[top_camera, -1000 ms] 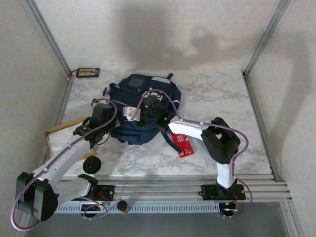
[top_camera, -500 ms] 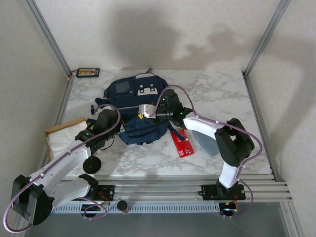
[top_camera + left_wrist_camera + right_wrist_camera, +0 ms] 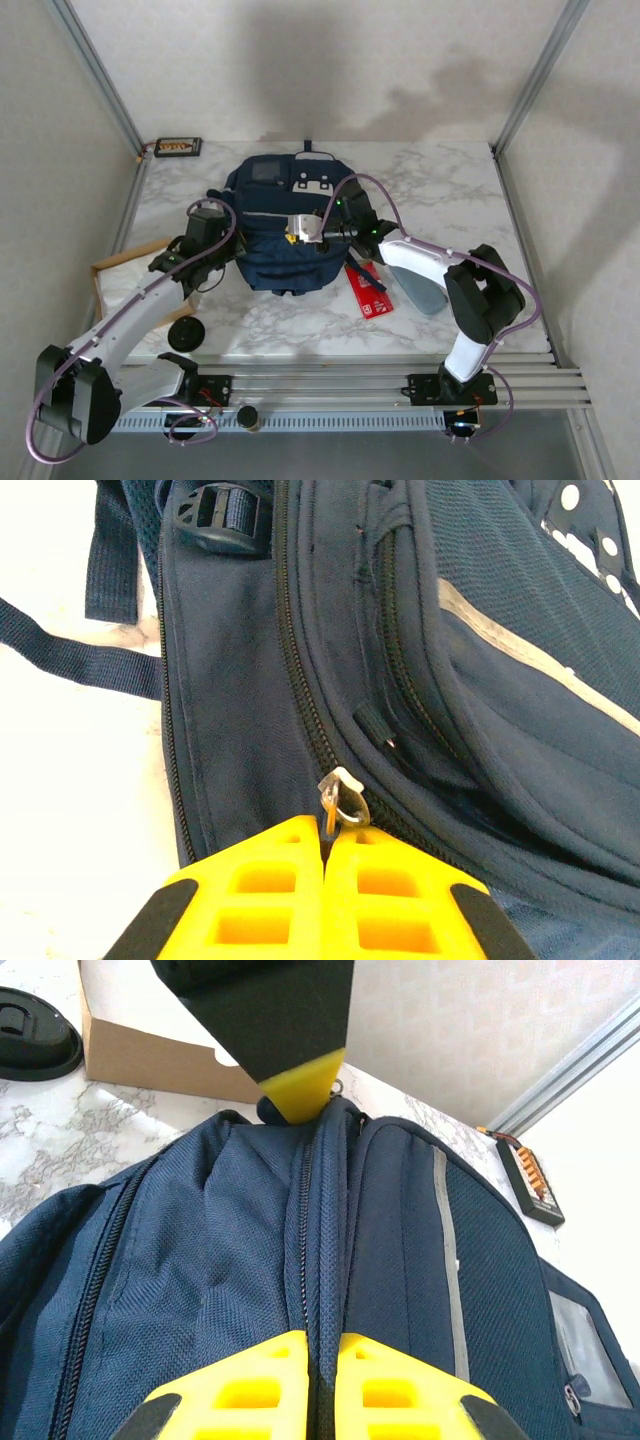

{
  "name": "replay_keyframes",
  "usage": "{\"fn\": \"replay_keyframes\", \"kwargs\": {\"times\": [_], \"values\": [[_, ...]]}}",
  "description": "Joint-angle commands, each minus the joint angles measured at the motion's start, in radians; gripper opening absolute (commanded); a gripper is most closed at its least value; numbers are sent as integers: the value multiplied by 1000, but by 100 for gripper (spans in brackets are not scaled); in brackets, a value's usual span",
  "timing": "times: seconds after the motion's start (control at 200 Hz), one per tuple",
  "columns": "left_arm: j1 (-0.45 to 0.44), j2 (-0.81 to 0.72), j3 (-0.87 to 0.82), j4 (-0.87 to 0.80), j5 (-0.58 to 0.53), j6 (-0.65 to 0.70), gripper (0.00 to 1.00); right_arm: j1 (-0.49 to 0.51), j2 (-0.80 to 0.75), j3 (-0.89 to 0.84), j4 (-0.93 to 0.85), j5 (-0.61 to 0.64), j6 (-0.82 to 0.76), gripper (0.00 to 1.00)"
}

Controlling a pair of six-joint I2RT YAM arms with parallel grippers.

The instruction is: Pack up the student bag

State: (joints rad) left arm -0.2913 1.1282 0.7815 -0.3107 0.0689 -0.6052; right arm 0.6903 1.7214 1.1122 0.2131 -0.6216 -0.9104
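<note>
The student bag (image 3: 272,215) is a navy backpack lying flat in the middle of the table, with its pale stripe (image 3: 447,1250) running along the front pocket. My left gripper (image 3: 230,255) is at the bag's left edge, shut on the metal zipper pull (image 3: 340,798) of the main zipper; its yellow fingers (image 3: 262,885) meet just below the pull. My right gripper (image 3: 295,235) is over the bag's middle, shut on a raised fold of bag fabric (image 3: 322,1290) beside the zipper. The left gripper's yellow fingertip (image 3: 300,1090) shows at the far end of that fold.
A cardboard box (image 3: 128,272) sits at the left table edge, with a black round lid (image 3: 186,333) in front of it. A red card (image 3: 368,290) and a grey-blue case (image 3: 425,290) lie right of the bag. A small dark tray (image 3: 178,147) is at the back left.
The bag has turned, straightening out. My right arm swung right with the fabric in its grip, uncovering the grey-blue case. The left gripper stayed at the bag's left edge.
</note>
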Motion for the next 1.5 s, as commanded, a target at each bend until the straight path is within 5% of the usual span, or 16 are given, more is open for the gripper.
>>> {"fn": "replay_keyframes", "kwargs": {"times": [0.0, 0.255, 0.3, 0.436, 0.626, 0.921, 1.237, 1.492], "values": [[129, 60, 24, 49, -216, 24, 0, -57, -88, -57, -120, -52, -19, 0], [96, 63, -11, 203, 2, 81, 0, -1, -60, -39, -123, -3, 13, 0], [80, 59, -14, 211, 7, 81, 0, 44, -47, -37, -104, 41, 30, 17], [60, 62, -7, 208, 25, 82, 0, 90, 4, 0, -35, 121, 129, 35], [57, 58, -8, 202, 22, 83, 0, 121, 57, 72, 7, 195, 213, 42], [52, 50, -14, 203, 23, 79, 0, 151, 139, 171, 38, 391, 267, 39], [46, 46, -19, 219, 40, 63, 0, 184, 248, 315, 3, 444, 241, 37], [44, 21, -17, 160, -34, 37, 0, 200, 192, 260, 27, 445, 119, 2]]}}
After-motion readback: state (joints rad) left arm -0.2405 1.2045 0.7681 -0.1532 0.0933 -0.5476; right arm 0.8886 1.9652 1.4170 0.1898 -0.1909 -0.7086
